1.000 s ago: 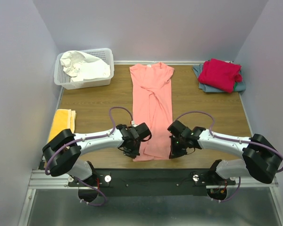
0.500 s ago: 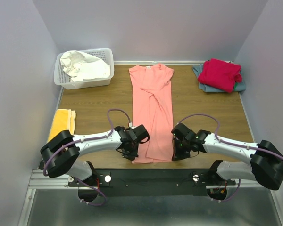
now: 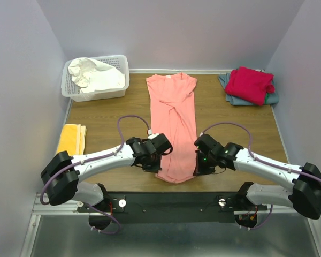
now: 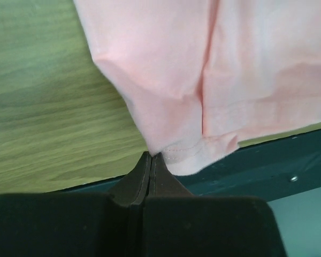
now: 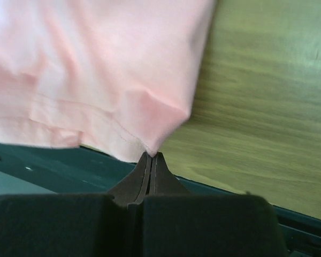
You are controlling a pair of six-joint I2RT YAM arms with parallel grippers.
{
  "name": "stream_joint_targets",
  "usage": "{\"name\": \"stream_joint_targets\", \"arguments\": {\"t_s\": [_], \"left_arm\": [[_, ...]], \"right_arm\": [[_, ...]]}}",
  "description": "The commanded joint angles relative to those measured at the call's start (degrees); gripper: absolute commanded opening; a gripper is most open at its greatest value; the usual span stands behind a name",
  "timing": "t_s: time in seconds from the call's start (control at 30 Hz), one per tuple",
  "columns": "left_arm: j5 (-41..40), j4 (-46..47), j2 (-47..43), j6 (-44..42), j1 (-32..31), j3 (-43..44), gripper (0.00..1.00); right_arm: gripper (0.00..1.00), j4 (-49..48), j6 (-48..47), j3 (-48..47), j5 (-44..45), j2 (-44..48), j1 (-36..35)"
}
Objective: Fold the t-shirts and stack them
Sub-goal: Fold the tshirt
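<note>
The salmon-pink t-shirt [image 3: 174,120] lies lengthwise down the middle of the table, folded narrow, collar at the far end. My left gripper [image 3: 156,165] is shut on its near left hem corner [image 4: 166,144]. My right gripper [image 3: 199,165] is shut on its near right hem corner [image 5: 150,142]. Both corners are lifted a little above the table's near edge and the hem sags between them. A crimson-red t-shirt [image 3: 250,84] lies on a grey-blue one [image 3: 271,97] at the far right. A white t-shirt [image 3: 93,75] is bunched in the basket.
The white lattice basket [image 3: 121,64] stands at the far left corner. A folded yellow cloth [image 3: 71,139] lies at the left edge. Brown wooden tabletop [image 3: 230,120] shows on both sides of the pink shirt. The dark base rail [image 3: 171,201] runs along the near edge.
Both grippers have risen and moved slightly away from the near edge with the hem corners in them. The shirt's near end has lifted and now sags between them.
</note>
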State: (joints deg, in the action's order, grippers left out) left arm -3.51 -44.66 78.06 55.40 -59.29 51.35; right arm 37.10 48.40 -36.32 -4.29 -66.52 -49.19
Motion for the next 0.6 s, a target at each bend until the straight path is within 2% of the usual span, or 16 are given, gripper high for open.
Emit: {"name": "stream_joint_targets", "arguments": {"t_s": [0.0, 0.23, 0.57], "left_arm": [[-8.61, -3.06, -1.16, 5.50, 0.40, 3.66, 0.00], [-14.77, -3.76, 3.23, 7.45, 4.87, 8.58, 0.00], [-18.20, -2.71, 15.00, -1.51, 14.02, 20.52, 0.00]], "right_arm": [[0.01, 3.85, -2.08, -7.44, 8.86, 0.26, -0.38], [0.01, 3.94, -5.68, -15.62, 20.36, -7.37, -0.21], [0.01, 0.61, -12.71, -23.44, 26.70, -16.88, 7.96]]}}
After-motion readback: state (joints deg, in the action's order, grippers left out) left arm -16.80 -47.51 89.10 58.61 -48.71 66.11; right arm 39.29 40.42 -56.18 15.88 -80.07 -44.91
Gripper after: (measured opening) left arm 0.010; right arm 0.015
